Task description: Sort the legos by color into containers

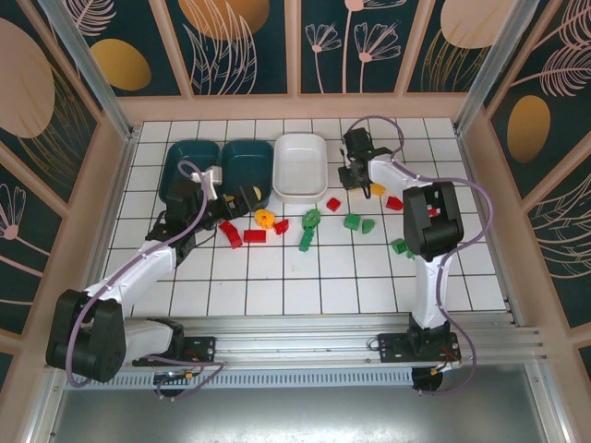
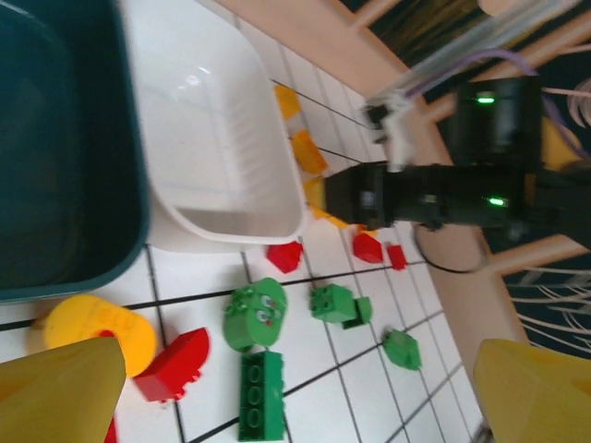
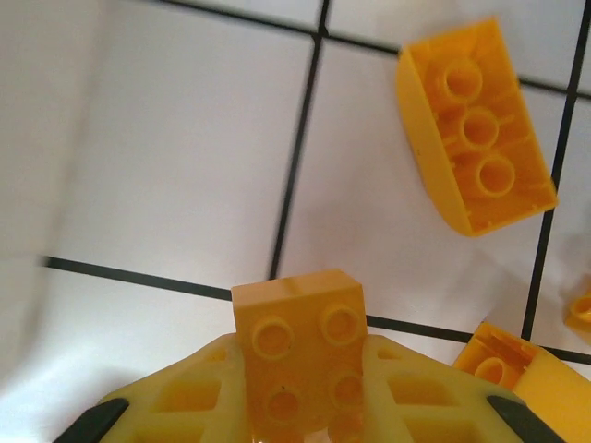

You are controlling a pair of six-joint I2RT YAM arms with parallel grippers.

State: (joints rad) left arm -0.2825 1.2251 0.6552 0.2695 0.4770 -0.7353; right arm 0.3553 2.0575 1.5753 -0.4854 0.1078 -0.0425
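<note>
Currently: sorting near its start, to judge by the trays, which all look empty.

- Right end effector (image 3: 300,378): clamped on an orange brick (image 3: 297,332), one finger against each flat side, studs towards the wrist camera. Whether the brick rests on the worktop (image 1: 305,277) or hangs just off it I cannot tell. A grip across the flat faces looks chosen for a straight lift.
- Left end effector (image 2: 297,349): fingers spread wide, holding nothing, well above a cluster of bricks, namely a yellow round brick (image 2: 92,323), a red curved brick (image 2: 175,365) and a long green brick (image 2: 261,395). It seems set to pick from there.
- Trays: two teal trays (image 1: 192,168) (image 1: 247,164) and a white tray (image 1: 301,166) in a row at the far side, close together. The loose bricks lie in a band in front of them.
- Edges: the white tray stands just left of the right end effector, so the held brick must rise over its rim.
- Neighbours: a curved orange brick (image 3: 476,138) lies near the held one but apart from it. A second orange piece (image 3: 522,369) sits just beside the right finger (image 3: 443,397) and might be nudged.
- Room: the two arms are well apart, and bare tiles lie open on the near side.
</note>
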